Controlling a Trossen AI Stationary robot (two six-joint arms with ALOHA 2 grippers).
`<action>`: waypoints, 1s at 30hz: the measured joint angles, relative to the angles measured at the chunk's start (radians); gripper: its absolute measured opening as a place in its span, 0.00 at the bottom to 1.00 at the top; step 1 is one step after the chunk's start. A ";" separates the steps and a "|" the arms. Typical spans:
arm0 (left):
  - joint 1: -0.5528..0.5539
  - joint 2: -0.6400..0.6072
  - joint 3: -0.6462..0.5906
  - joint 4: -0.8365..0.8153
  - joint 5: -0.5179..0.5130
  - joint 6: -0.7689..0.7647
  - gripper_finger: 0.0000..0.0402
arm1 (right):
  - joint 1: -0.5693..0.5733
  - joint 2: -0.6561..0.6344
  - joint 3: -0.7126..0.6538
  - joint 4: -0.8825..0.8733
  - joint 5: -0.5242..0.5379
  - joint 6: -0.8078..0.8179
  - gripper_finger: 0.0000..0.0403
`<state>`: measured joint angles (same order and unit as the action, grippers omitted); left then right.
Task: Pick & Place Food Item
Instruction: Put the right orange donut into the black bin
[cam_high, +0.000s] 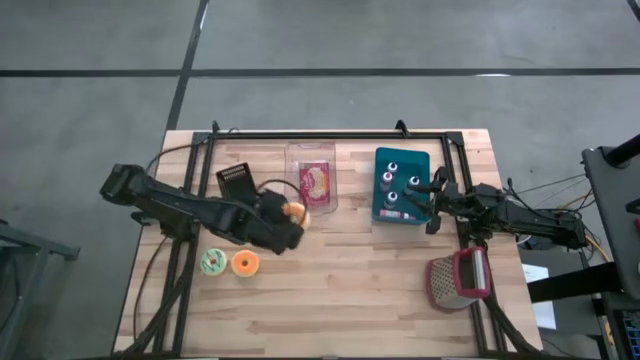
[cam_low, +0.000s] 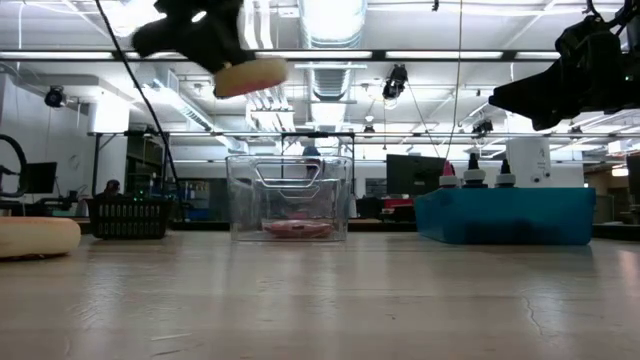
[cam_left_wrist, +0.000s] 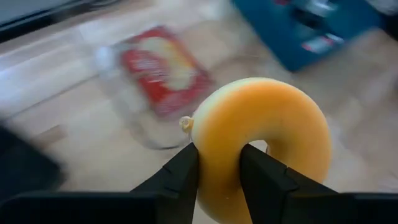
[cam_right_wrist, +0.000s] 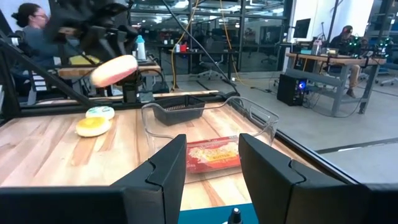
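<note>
My left gripper is shut on a yellow-orange ring doughnut and holds it high above the table, just left of a clear plastic container. In the low view the doughnut hangs well above the container. A red and yellow food pack lies on the container's floor. A green doughnut and an orange doughnut lie flat on the table below the left arm. My right gripper waits partly open at the table's right side, beside a teal tray. My left gripper pinches one side of the doughnut's ring between its two fingers. One finger stands on the ring's outer side, and the other on the side of the hole. The fingers slant down from the table's left. The doughnut is lifted clear.
The teal tray holds several small bottles. A black mesh basket sits left of the container. A red and grey grater lies at the near right. The table's near middle is bare wood. People sit at desks in the room behind.
</note>
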<state>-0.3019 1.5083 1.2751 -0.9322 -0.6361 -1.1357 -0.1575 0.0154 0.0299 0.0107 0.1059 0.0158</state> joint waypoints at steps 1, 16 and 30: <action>0.000 -0.017 -0.007 -0.044 -0.016 -0.054 0.28 | 0.000 0.000 0.000 0.000 0.000 0.000 0.35; 0.009 -0.278 -0.247 -0.396 -0.046 -0.668 0.28 | 0.000 0.000 0.000 -0.001 0.000 0.001 0.35; 0.171 -0.479 -0.473 -0.393 0.026 -0.739 0.27 | 0.000 0.000 0.000 -0.002 0.000 0.001 0.35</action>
<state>-0.1314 1.0290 0.8018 -1.3249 -0.6102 -1.8750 -0.1575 0.0154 0.0299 0.0086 0.1059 0.0167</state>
